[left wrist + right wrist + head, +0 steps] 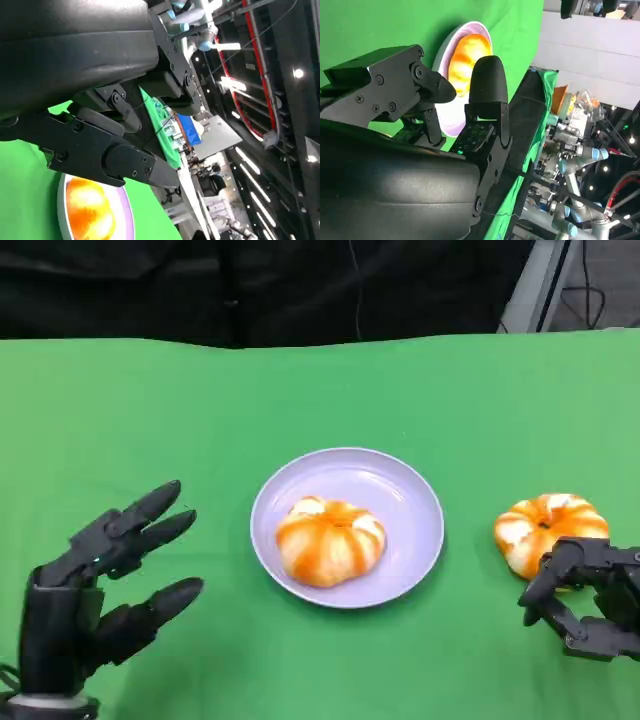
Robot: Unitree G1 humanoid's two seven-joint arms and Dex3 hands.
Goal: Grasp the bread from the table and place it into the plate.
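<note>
Right hand held still near the bread on the surface

The right hand (585, 605), fingers apart and holding nothing, is above the near side of the bread (545, 528). Next it must close, lift, and carry it sideways to the plate (410, 502), which already holds a bun (330, 540); green surface (470, 420) between lies open. The left hand (105, 585) is moving, fingers wide.

brightness: head view evenly bright, green table (480, 410) flat-lit, background behind it dark
shadows: soft and faint, thin one under the plate (415, 540) rim
glare: ceiling lights (235, 82) blown out in left wrist view; bread in plate (467, 55) overexposed in right wrist view
focus: head view slightly soft; wrist views blurry on the near black shell, background clutter smeared
distortion: wrist views tilted, wide-angle stretch at edges
</note>
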